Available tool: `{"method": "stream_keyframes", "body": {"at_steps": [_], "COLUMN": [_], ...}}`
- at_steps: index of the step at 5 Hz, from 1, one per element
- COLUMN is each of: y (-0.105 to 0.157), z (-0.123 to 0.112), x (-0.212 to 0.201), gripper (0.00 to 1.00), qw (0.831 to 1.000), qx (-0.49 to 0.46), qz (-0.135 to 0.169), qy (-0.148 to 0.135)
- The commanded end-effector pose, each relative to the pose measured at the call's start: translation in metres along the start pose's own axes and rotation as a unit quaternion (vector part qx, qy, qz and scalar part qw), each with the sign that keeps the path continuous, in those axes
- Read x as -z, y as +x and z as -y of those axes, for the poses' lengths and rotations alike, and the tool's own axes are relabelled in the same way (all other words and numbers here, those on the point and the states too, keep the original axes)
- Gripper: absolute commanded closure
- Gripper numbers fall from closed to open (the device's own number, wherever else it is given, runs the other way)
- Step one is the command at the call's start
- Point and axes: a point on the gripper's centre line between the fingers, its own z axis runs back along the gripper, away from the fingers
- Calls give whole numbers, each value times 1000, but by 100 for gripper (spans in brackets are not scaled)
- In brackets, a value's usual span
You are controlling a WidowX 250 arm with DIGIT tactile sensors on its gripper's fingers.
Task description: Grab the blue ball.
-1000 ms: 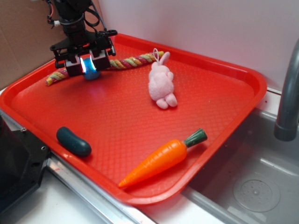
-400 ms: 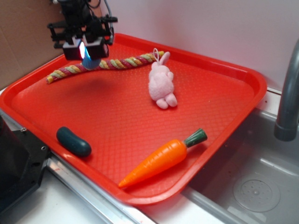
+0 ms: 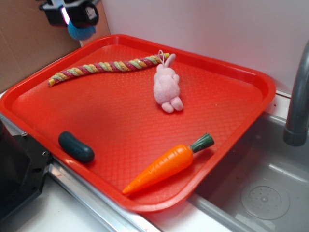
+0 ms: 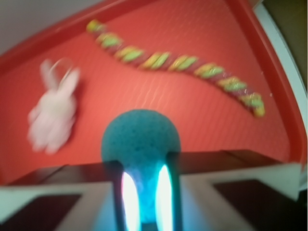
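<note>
Wrist view shows the blue ball [image 4: 140, 140] pinched between the gripper [image 4: 144, 192] fingers [image 4: 127, 195], above the red tray [image 4: 269, 62], with one twisted rope [image 4: 178, 62] at 12 o'clock and one pink bunny [image 4: 53, 113] at 9. The exterior view shows one carrot [image 3: 166, 164], one dark teal pickle-shaped piece [image 3: 76, 146], a sink [image 3: 265, 188] and the ball [image 3: 79, 30] lifted clear beyond the tray's 11 o'clock corner.

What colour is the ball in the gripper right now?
Teal-blue; the small round fuzzy ball shows best in the wrist view.
</note>
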Motion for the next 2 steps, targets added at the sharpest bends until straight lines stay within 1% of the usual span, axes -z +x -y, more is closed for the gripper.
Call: {"method": "stream_keyframes", "body": {"at_steps": [1,2], "y": [-21,-19], "z": [-6,-8], "x": [-45,-43], "gripper": [100,100], "qw": [999,999], "qx": [51,36], "qz": [7,5], "qy": [-16,-7]}}
